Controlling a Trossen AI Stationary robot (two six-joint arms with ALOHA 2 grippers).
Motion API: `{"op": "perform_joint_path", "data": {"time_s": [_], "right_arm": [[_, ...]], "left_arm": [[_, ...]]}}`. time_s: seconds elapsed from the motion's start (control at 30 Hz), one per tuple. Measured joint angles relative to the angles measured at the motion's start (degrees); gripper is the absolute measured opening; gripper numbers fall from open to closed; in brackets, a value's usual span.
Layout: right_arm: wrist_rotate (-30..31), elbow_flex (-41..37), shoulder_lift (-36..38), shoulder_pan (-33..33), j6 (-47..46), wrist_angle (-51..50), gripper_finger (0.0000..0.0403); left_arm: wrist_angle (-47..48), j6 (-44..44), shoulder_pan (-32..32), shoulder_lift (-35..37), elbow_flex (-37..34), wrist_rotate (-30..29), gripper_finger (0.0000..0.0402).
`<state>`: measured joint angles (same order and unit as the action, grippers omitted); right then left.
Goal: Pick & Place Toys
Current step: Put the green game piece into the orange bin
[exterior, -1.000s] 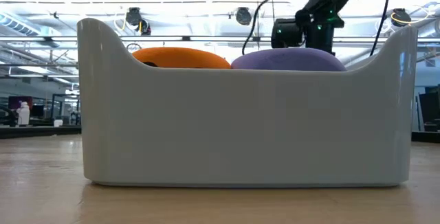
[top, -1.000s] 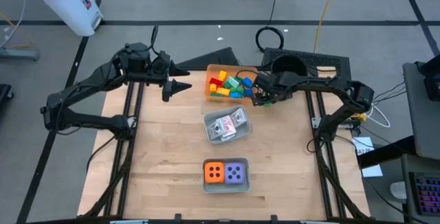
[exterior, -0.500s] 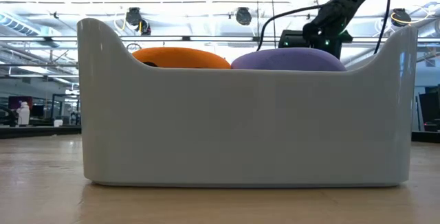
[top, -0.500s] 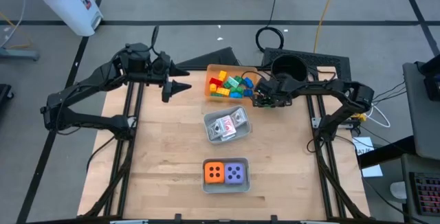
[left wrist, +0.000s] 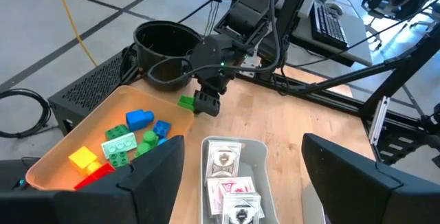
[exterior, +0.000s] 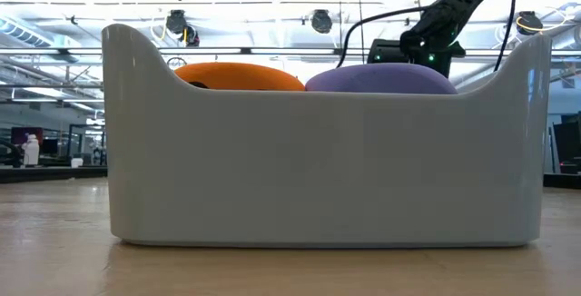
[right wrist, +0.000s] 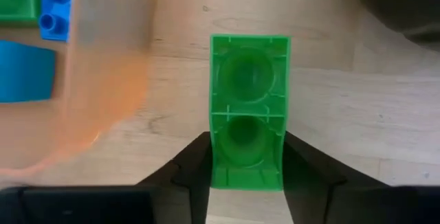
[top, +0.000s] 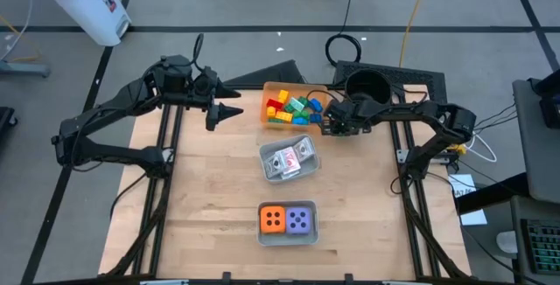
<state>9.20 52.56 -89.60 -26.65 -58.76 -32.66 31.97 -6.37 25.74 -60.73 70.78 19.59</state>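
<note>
Right arm closes on a stray green brick beside the orange tray.

In the past second the right gripper point(top: 330, 126) has dropped to the tabletop just right of the orange tray point(top: 273, 87) and drawn its fingers in; its wrist view shows them pressed to both sides of an upturned green brick point(right wrist: 248, 110) on the wood, so the pick looks made but not lifted. How firm the grip is cannot be judged from above, where the brick is hidden. The left gripper point(top: 236, 98) hangs unchanged, released and empty, left of the tray. The other bricks point(top: 290, 108) lie in that tray, the cards point(top: 290, 157) in the middle grey tray point(top: 264, 164), the dice point(top: 287, 220) in the near one.
</note>
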Motion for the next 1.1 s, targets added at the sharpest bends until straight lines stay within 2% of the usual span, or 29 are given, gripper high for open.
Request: {"op": "perform_joint_path", "data": {"time_s": [0.07,0.4,0.6,0.73,0.9,1.1], "right_arm": [[-0.23,0.00,0.00,-0.02,1.27,0.43,0.0123],[-1.96,0.00,2.86,1.32,4.85,2.96,0.0123],[-1.80,0.00,11.98,4.28,5.63,-3.01,0.0123],[-0.72,0.00,19.89,8.55,4.45,-2.27,0.0124],[3.66,0.00,27.33,15.31,5.63,7.15,0.0124],[4.27,0.07,28.93,20.75,14.83,28.10,0.0125]], "left_arm": [[-0.02,-0.02,0.00,0.00,0.00,0.00,0.0294],[0.02,-1.11,0.00,0.00,0.00,1.06,0.0294],[0.04,-2.25,-0.02,0.00,0.00,2.71,0.0294],[0.02,-2.83,-0.02,0.00,0.00,2.89,0.0294],[-3.60,-5.32,-0.26,-1.47,0.04,3.90,0.0294],[-14.45,-11.55,-0.88,-8.17,0.02,9.31,0.0294]]}}
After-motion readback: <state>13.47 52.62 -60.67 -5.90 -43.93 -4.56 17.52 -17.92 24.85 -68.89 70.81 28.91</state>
